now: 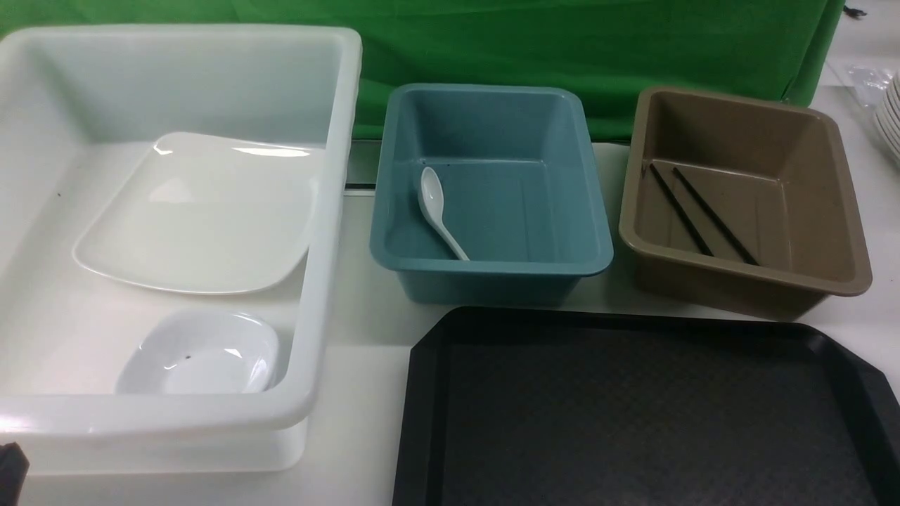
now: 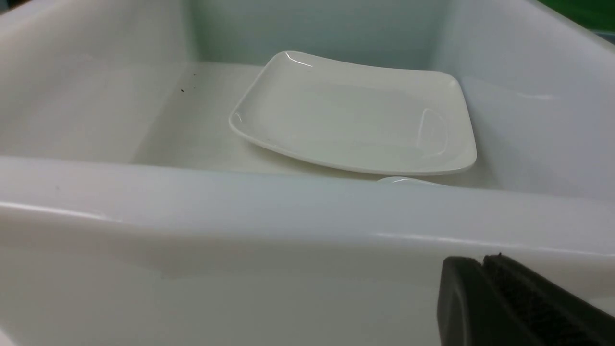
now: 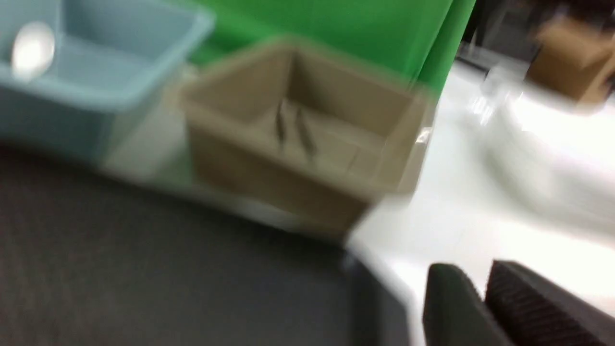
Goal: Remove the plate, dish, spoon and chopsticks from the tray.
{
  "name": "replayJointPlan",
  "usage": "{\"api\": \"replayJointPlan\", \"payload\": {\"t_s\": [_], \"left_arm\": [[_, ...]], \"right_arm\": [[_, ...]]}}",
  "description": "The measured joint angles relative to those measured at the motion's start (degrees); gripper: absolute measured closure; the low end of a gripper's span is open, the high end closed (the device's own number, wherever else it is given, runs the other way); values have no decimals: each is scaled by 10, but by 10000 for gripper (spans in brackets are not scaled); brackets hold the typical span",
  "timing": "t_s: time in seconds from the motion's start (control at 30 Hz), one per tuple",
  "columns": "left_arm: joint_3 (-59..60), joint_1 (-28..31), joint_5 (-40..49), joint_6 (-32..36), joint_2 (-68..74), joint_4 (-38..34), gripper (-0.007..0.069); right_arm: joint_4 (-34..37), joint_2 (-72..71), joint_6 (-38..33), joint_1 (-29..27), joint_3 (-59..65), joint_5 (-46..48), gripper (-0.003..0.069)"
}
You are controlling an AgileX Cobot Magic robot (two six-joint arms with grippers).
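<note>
The plate (image 1: pixel 204 218) and dish (image 1: pixel 204 355) are seen in the white bin at the tabletop's left, nearer the left arm; the spoon (image 1: pixel 434 204) and chopsticks (image 1: pixel 710 214) lie in bins beyond the tray (image 1: pixel 633 414). No reach seems needed. The left jaws (image 2: pixel 483 259) are closed, empty; the right jaws (image 3: pixel 473 274) are slightly parted, nothing visibly gripped.

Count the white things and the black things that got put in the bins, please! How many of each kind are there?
White plate: 1
White dish: 1
White spoon: 1
Black chopsticks: 2
Total: 5 things, 3 white and 2 black
</note>
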Motion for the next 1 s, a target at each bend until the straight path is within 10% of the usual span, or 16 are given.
{"api": "replayJointPlan", "payload": {"t_s": [1.0], "left_arm": [[0,0,0,2,0,1,608]], "right_arm": [[-5,-56,63,0,31,55,448]]}}
